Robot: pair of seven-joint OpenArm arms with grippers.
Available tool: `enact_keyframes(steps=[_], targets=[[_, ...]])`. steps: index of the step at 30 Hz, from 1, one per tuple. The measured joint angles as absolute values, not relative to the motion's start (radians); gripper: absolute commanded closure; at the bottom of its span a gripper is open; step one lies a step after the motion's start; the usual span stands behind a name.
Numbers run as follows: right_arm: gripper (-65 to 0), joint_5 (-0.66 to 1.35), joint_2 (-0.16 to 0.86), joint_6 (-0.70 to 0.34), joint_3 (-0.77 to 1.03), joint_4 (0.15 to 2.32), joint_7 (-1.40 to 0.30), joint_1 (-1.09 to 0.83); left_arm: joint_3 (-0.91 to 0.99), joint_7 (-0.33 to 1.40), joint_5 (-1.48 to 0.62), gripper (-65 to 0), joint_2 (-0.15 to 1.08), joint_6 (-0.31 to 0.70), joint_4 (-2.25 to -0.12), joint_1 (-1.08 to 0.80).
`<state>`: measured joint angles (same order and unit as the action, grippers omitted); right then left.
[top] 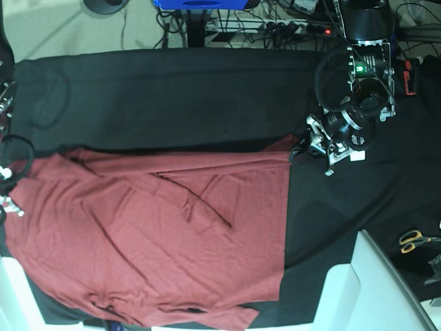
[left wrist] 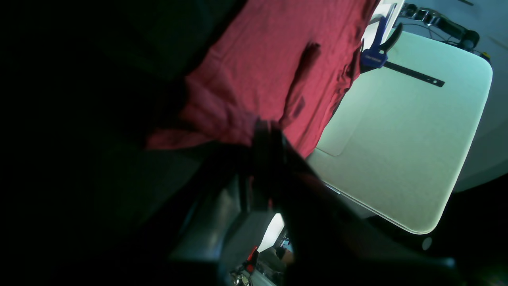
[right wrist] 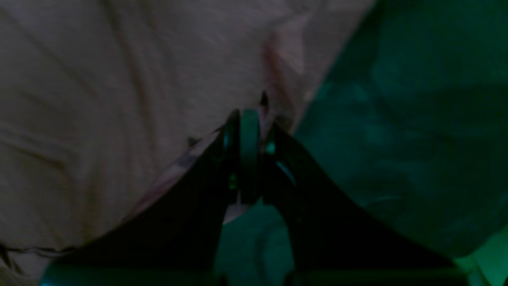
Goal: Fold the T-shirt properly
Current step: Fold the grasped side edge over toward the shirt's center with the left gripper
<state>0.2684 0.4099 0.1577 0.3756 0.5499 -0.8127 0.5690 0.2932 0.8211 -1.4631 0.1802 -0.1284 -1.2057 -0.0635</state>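
Note:
The maroon T-shirt [top: 151, 241] lies spread over the black table cloth [top: 179, 96], with creases and a folded sleeve across its middle. In the base view my left gripper [top: 298, 150] sits at the shirt's upper right corner. The left wrist view shows that gripper [left wrist: 268, 129] shut on a bunched bit of the T-shirt [left wrist: 270, 59]. My right gripper [right wrist: 248, 117] is shut at the edge of the T-shirt [right wrist: 119, 99], which looks pale in that dim view, with a scrap of fabric between its fingers. Only parts of the right arm show at the base view's left edge.
A white panel [top: 375, 289] juts in at the lower right, with yellow-handled scissors [top: 413, 239] beside it on the cloth. A blue clamp [left wrist: 373, 55] grips the table edge by the white panel [left wrist: 405, 131]. Cables and a power strip [top: 275, 27] lie beyond the far edge.

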Motion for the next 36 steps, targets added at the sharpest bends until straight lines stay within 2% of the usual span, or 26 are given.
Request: enact_keyframes(steps=[17,36], targets=[[-0.6,0.265,0.410,0.157,0.371,0.549,-0.768,0.589,0.292,0.823,-1.464,0.0,0.178,-0.128,-1.075,0.071],[-0.8,0.262,0.365,0.157,0.371,0.548,-0.599,0.590,0.292,0.816,-1.460,0.0,0.146,-0.129,-0.938,0.172]])
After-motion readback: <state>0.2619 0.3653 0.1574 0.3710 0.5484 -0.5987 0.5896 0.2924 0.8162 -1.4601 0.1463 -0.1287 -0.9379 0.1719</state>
